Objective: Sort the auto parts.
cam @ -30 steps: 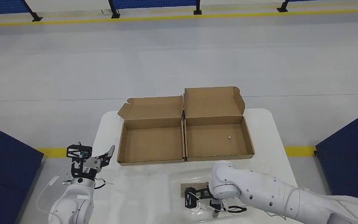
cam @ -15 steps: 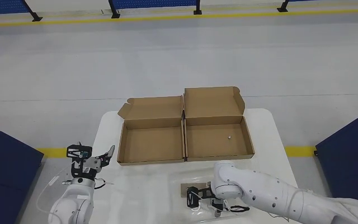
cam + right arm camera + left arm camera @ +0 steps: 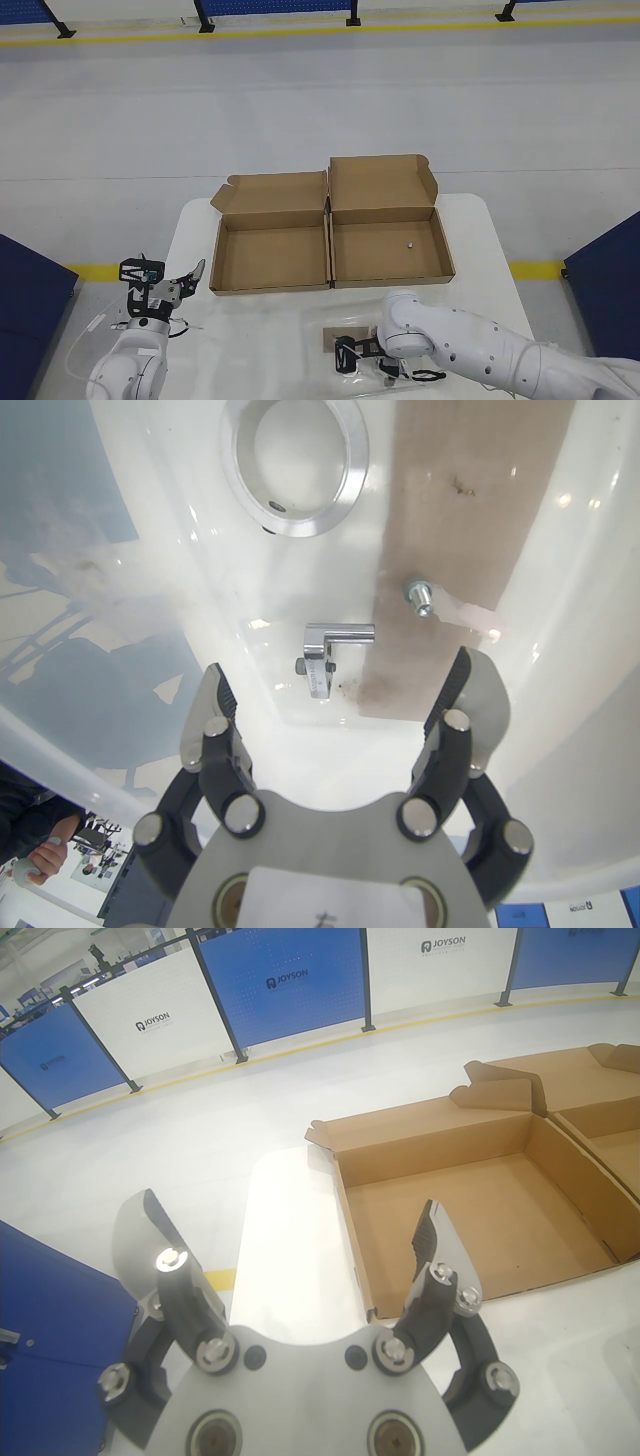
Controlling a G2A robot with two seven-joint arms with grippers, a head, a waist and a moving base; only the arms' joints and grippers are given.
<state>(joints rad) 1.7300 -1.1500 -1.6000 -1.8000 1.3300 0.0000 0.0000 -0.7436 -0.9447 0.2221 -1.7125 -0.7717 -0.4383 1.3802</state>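
Though not yet gripped, sits right between the spread jaws of the right gripper (image 3: 339,662): bent metal piece (image 3: 317,672), flat on the floor of the white tray (image 3: 575,550). Jaws released, wide apart, nothing held, one to each side of the piece and seemingly above it. Just beyond: short bolt (image 3: 419,597) on a brown patch (image 3: 450,525). Farther on, a metal ring (image 3: 300,522), apart from both.

Against the top view a second ago: right arm shifted slightly toward the near table edge, seemingly lower over the tray. Small move only. Read as the last closing-in on the piece; next, probably a squeeze across its body, then a lift. Risk: small and slick, may skate on the glossy floor.

Farther out on the table (image 3: 250,340): two open boxes side by side, left box (image 3: 270,255) and right box (image 3: 385,250), one small part (image 3: 411,243) already in the right one. Sorting judged barely begun.

Left gripper (image 3: 290,1205) released too, at the table's left edge near the left box, unmoved over that second.
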